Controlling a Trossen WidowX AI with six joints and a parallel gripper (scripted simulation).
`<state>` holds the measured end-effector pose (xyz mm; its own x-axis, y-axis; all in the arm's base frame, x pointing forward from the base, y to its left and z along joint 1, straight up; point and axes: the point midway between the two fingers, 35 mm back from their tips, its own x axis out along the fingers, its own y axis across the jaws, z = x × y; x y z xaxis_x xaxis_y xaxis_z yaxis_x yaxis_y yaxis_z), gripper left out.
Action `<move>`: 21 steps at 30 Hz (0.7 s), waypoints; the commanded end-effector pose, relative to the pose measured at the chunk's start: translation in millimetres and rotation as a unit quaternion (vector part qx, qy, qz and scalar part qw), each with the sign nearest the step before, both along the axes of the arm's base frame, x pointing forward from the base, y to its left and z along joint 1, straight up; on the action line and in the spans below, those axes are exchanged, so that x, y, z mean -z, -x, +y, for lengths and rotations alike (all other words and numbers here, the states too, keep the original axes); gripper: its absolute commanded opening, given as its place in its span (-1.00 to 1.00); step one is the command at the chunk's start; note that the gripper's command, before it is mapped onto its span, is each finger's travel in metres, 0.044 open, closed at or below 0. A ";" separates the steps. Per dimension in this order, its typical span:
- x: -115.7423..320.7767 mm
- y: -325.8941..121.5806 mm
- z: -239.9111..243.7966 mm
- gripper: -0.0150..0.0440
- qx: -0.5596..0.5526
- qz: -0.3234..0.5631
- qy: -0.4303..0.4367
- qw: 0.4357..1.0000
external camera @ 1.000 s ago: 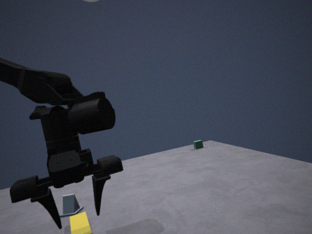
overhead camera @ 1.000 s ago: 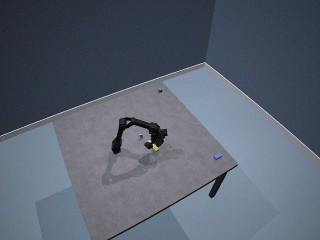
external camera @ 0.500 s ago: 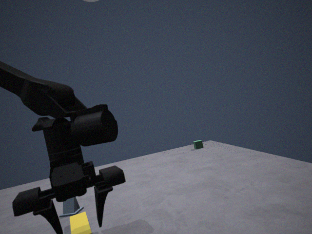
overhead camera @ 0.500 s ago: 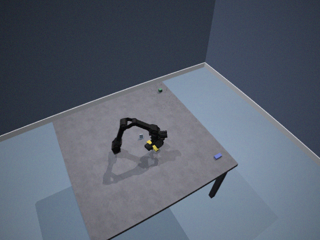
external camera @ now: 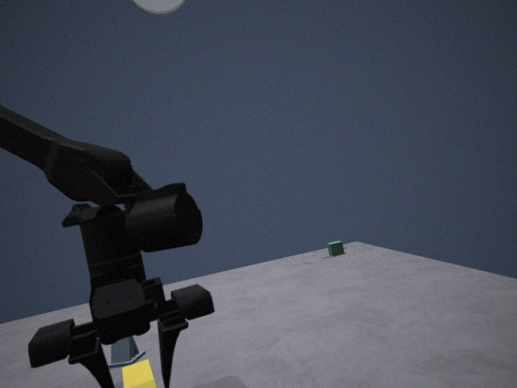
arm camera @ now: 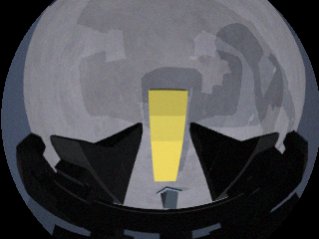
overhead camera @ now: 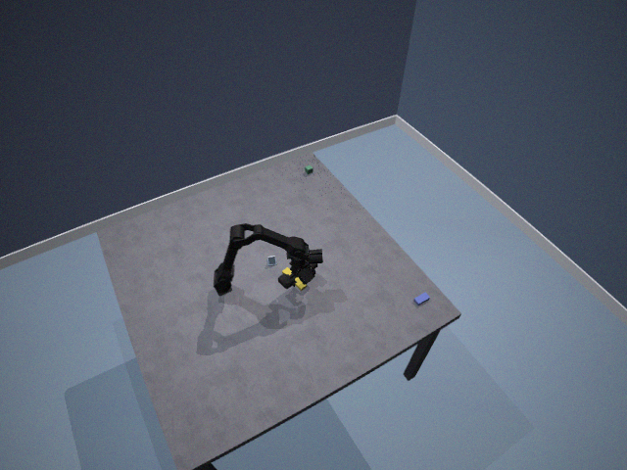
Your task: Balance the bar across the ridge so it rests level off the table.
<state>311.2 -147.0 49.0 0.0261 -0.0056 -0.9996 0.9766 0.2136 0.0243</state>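
Note:
The yellow bar (overhead camera: 300,284) (external camera: 138,373) (arm camera: 166,158) lies flat on the table, its near end pointing toward the ridge in the wrist view. The blue-grey ridge (overhead camera: 271,260) (external camera: 120,351) (arm camera: 170,200) stands on the table a short way off the bar's end, with nothing on it. My gripper (overhead camera: 294,278) (arm camera: 166,126) is open, pointing down over the bar. Its fingers stand one on each side of the bar, with a gap on both sides in the wrist view. The fingertips' height above the table is hard to tell; the exterior view cuts them off at the bottom edge.
A green block (overhead camera: 309,169) (external camera: 335,248) stands at the table's far corner. A blue block (overhead camera: 421,298) lies near the right corner of the table (overhead camera: 354,349). The arm's shadow falls around the bar.

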 end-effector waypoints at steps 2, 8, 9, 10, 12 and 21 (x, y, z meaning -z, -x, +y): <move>0.0 -0.1 0.0 0.04 0.000 0.000 0.000 1.000; 0.0 -0.1 0.0 -0.09 0.000 0.000 0.000 1.000; 0.0 -0.1 0.0 -0.12 0.000 0.000 0.000 1.000; -0.4 -0.2 0.0 -0.20 0.000 0.000 0.000 1.000; -3.7 -0.6 -0.2 -0.38 0.000 0.000 0.000 1.000; -26.2 -2.4 -1.4 -0.49 0.001 0.000 0.001 1.000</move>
